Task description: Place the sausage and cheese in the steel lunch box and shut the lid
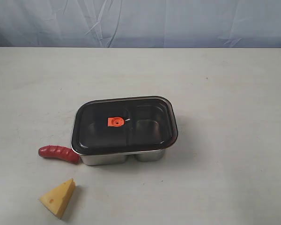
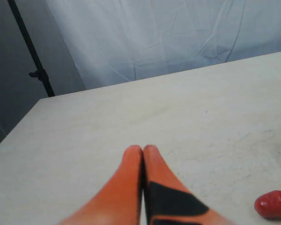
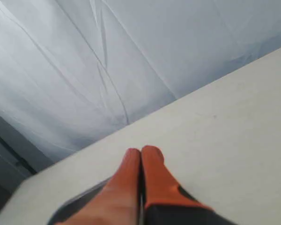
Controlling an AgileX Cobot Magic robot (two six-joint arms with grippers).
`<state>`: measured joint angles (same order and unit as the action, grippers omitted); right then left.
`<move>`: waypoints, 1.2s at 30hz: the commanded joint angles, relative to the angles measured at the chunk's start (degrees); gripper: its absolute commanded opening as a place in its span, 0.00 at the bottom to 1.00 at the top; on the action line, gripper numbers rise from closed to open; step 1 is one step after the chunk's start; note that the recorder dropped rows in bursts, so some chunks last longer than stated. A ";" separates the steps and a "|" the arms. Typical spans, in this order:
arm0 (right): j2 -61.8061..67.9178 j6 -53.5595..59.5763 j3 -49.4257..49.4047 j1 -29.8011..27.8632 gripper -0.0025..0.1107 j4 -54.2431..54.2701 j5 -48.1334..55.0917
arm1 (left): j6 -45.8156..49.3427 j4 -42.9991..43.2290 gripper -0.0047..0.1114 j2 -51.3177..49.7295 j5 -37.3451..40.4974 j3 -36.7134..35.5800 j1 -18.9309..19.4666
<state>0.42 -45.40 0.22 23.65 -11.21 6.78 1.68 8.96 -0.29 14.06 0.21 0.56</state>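
Observation:
The steel lunch box [image 1: 114,158] stands mid-table with the dark lid [image 1: 98,136] resting on top, its orange valve tab [image 1: 115,122] at centre. The red sausage [image 1: 59,153] lies on the table against the box's left front corner; its tip [image 2: 273,204] shows in the left wrist view. The yellow cheese [image 1: 59,197] wedge lies near the front edge, left of the box. Neither arm appears in the exterior view. My left gripper [image 2: 143,149] is shut and empty above bare table. My right gripper [image 3: 141,151] is shut and empty, with a corner of the lunch box [image 3: 77,202] beneath it.
The table [image 1: 225,93] is a pale off-white surface. A wrinkled light-blue cloth [image 1: 140,21] hangs behind its far edge. A black stand pole [image 2: 30,49] rises beyond the table's corner in the left wrist view.

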 commanded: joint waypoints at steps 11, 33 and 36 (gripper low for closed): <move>-0.42 0.43 -0.22 -0.28 0.02 9.80 -4.31 | -0.01 0.10 0.04 0.29 -0.76 -0.21 -0.17; 34.46 9.65 37.75 -0.28 0.01 -17.23 17.80 | -0.01 0.10 0.04 0.29 -0.76 -0.21 -0.17; 46.83 13.77 47.57 -0.28 0.01 -15.34 22.38 | -0.01 0.10 0.04 0.29 -0.76 -0.21 -0.17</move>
<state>37.20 -35.56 40.36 23.65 -26.84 24.73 1.68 8.96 -0.29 14.06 0.21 0.56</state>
